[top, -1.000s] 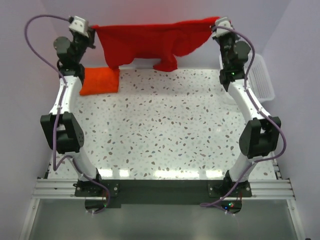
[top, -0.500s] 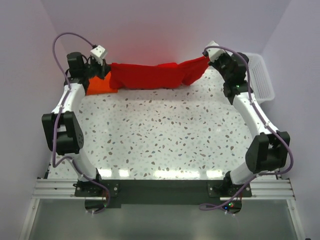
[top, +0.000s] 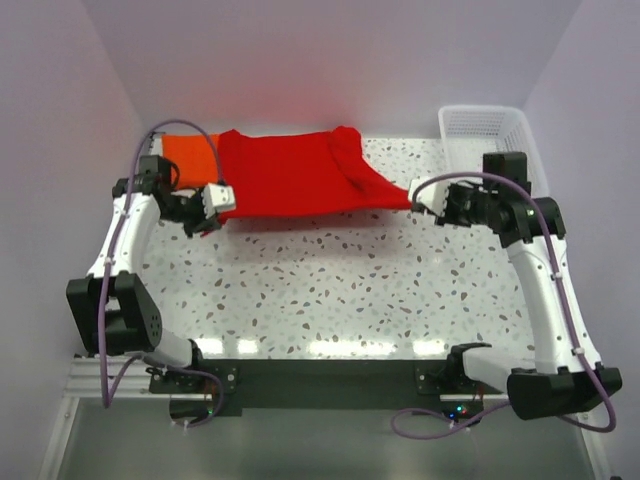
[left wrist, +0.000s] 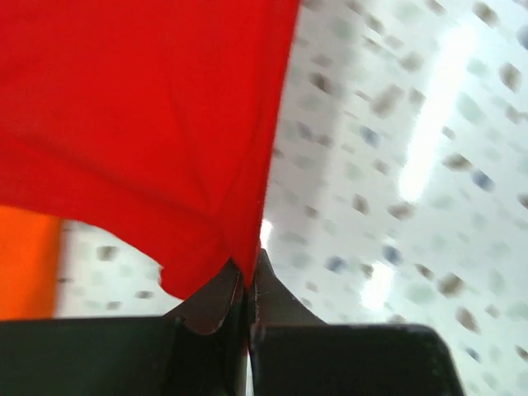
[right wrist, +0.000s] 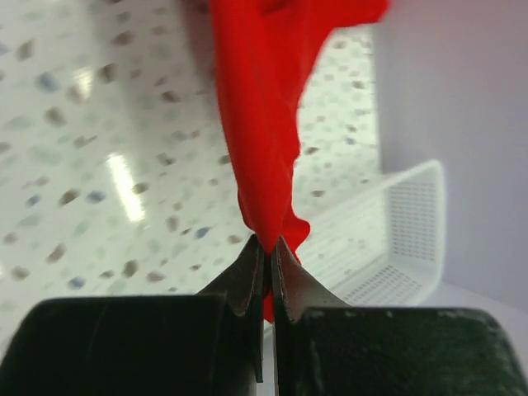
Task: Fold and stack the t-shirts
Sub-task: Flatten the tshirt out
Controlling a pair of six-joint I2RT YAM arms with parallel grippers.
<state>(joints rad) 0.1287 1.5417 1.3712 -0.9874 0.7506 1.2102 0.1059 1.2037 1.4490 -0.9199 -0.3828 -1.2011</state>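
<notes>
The bright red soft cloth t-shirt (top: 290, 178) lies stretched across the far side of the speckled worktop (top: 330, 290), its left edge against the orange folded cloth shirt (top: 188, 157). The left pincer (left wrist: 247, 276) and right pincer (right wrist: 268, 247) are each clamped tight on a near corner, probably to keep it taut for folding. The white plastic lattice basket (top: 480, 130) crowds the far right; the bare near worktop gives room.

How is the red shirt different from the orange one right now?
The red shirt is spread wide; the orange shirt is a small, compact pad. The red shirt is pinched at its ends by the left gripper and right gripper; nothing grips the orange shirt. Both are plain cloth lying at the far side of the table.
</notes>
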